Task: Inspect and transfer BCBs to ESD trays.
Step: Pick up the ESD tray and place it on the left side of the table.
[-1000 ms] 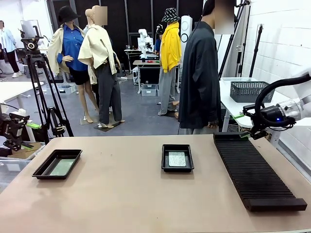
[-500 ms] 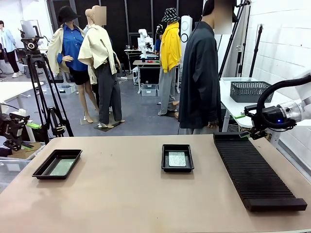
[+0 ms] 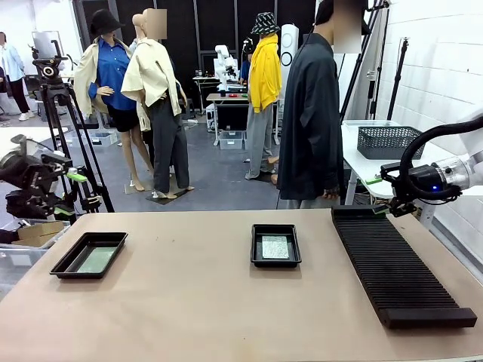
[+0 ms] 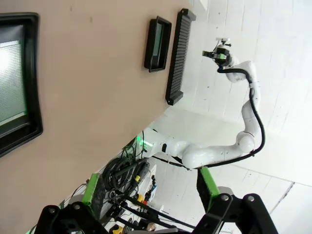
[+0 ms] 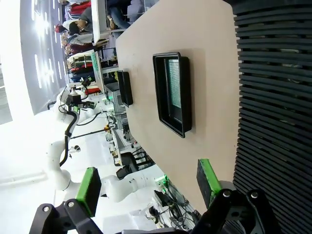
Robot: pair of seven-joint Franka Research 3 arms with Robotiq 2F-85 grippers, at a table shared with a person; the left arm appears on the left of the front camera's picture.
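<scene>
Two ESD trays lie on the tan table. The left tray [image 3: 83, 276] holds a pale green BCB [image 3: 96, 260], and the middle tray [image 3: 254, 246] holds a green BCB [image 3: 275, 246]. My left gripper [image 3: 71, 194] hangs open and empty off the table's left edge, above and left of the left tray. In the left wrist view this tray [image 4: 32, 73] and its BCB [image 4: 9, 83] lie at far left, ahead of the open left gripper [image 4: 150, 187]. My right gripper [image 3: 376, 196] is open and empty at the rack's far end. The right wrist view shows the open right gripper [image 5: 148, 185], the middle tray [image 5: 161, 92] and its BCB [image 5: 174, 83].
A long black ribbed rack [image 3: 392, 264] covers the table's right side [image 5: 273, 97]. A black mesh basket [image 3: 386, 141] sits on a white side table behind it. A camera tripod [image 3: 64, 128] stands beyond the left corner.
My left arm has swung up and to the right, so its gripper now hangs higher at the table's left edge. The right gripper has barely moved. Trays and boards are unchanged.
</scene>
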